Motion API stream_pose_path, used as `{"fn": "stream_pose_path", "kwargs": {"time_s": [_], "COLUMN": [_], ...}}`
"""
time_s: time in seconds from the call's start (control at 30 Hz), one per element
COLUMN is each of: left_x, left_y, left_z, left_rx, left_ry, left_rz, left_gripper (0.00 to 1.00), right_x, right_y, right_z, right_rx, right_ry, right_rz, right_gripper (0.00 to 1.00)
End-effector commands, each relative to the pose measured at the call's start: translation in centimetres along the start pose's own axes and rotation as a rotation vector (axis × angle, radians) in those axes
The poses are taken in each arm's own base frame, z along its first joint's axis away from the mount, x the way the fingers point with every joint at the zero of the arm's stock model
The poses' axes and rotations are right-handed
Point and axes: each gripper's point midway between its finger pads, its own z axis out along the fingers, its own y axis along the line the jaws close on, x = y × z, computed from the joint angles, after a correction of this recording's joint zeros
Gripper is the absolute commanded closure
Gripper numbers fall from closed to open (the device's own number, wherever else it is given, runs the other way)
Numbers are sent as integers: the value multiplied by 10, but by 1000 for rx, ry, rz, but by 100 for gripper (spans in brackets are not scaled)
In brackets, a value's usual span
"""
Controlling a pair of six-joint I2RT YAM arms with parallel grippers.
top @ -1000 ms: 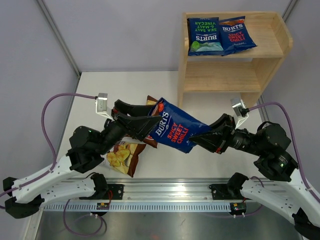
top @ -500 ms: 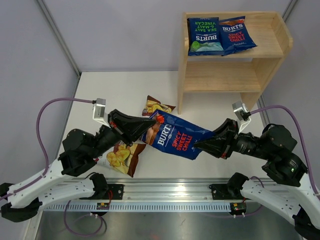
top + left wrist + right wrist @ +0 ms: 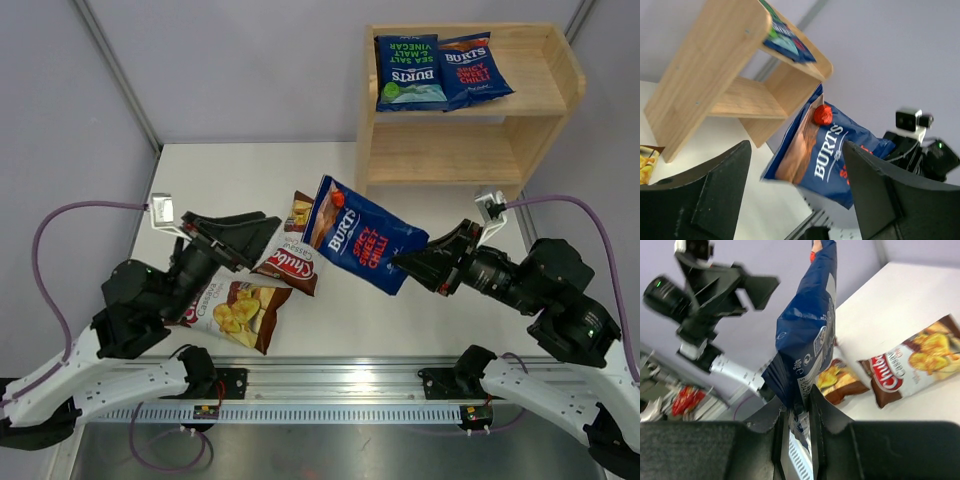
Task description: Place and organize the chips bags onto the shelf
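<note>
Right now you're mid-carry: your right claw point(image 3: 405, 263) pinches the bottom edge of the blue bag point(image 3: 360, 232), held in the air near the shelf point(image 3: 440, 165). Your left claw point(image 3: 258, 233) stands wide, holding nothing. Next comes a lift towards a shelf board. The right wrist view shows the seam between the fingers point(image 3: 816, 412). The overhead and left wrist views show both boards.

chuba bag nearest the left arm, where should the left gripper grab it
Probably its right-hand end seam, from above with the open left gripper: the Chuba bag lies flat on the table, so only a thin seam fits the jaws, and that end is uncovered.
</note>
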Motion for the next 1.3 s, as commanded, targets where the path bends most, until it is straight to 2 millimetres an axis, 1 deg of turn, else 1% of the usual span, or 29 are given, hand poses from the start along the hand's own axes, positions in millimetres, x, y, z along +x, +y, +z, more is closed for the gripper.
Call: {"fn": "stream_pose_path", "kwargs": {"time_s": [0.0,0.03,0.07,0.13,0.17,0.2,0.23,0.27,0.3,0.33,0.37,0.4,0.43,0.47,0.5,0.53,0.57,0.6,0.63,0.67,0.7,0.73,0.77,0.8,0.87,0.9,1.03,1.23,1.27], "left_x": [-58,-68,-66,-64,-54,-49,-43,-31,-23,-12,-3,3,15,20,24,29,34,38,41,46,50,53,61,67,76,82,91,103,103], "left_y": [28,34,39,44,53,57,59,67,71,74,80,83,87,88,91,91,94,95,98,100,102,99,102,101,102,105,112,113,114], "left_z": [-22,-31,-35,-40,-42,-43,-44,-46,-47,-47,-50,-51,-53,-54,-55,-57,-59,-61,-65,-67,-68,-68,-69,-69,-71,-73,-75,-74,-74], "left_rx": [-220,-249,-268,-284,-316,-331,-341,-364,-370,-361,-374,-378,-371,-370,-373,-366,-372,-370,-371,-373,-371,-350,-344,-333,-325,-321,-325,-310,-312], "left_ry": [-194,-231,-223,-206,-161,-133,-105,-55,-26,14,52,72,120,140,157,179,201,217,238,254,262,272,296,318,351,370,379,396,396], "left_rz": [-90,-97,-79,-44,0,23,40,76,94,111,137,148,175,181,187,190,198,205,211,217,217,205,208,207,208,212,217,192,190], "left_gripper": [22,21,21,19,18,16,15,14,14,14,14,14,14,14,14,14,14,14,14,14,14,14,14,14,14,14,14,14,14], "right_x": [-53,-73,-78,-98,-119,-130,-158,-166,-177,-206,-210,-227,-245,-257,-272,-295,-305,-316,-334,-341,-349,-354,-361,-365,-367,-365,-351,-324,-323], "right_y": [-17,-18,-22,-22,-15,-12,1,-2,0,8,-2,-14,-23,-31,-44,-58,-90,-98,-119,-133,-140,-152,-174,-178,-203,-208,-243,-279,-278], "right_z": [8,6,16,20,24,25,15,27,28,15,32,29,36,36,34,15,16,10,-12,-20,-28,-33,-51,-56,-69,-70,-75,-89,-92], "right_rx": [165,205,225,256,257,261,256,277,285,309,349,405,435,432,430,445,483,450,460,457,411,364,387,361,404,417,468,526,535], "right_ry": [-166,-232,-233,-280,-316,-340,-409,-411,-435,-508,-498,-542,-560,-569,-601,-644,-659,-695,-747,-777,-821,-826,-863,-866,-872,-863,-847,-901,-910], "right_rz": [4,8,13,19,20,20,21,22,21,14,9,1,12,25,104,107,152,232,229,267,344,347,372,382,399,394,465,620,622], "right_gripper": [100,100,100,100,100,100,100,100,100,100,100,100,100,100,100,100,100,100,100,100,100,100,100,100,100,100,100,100,100]}}
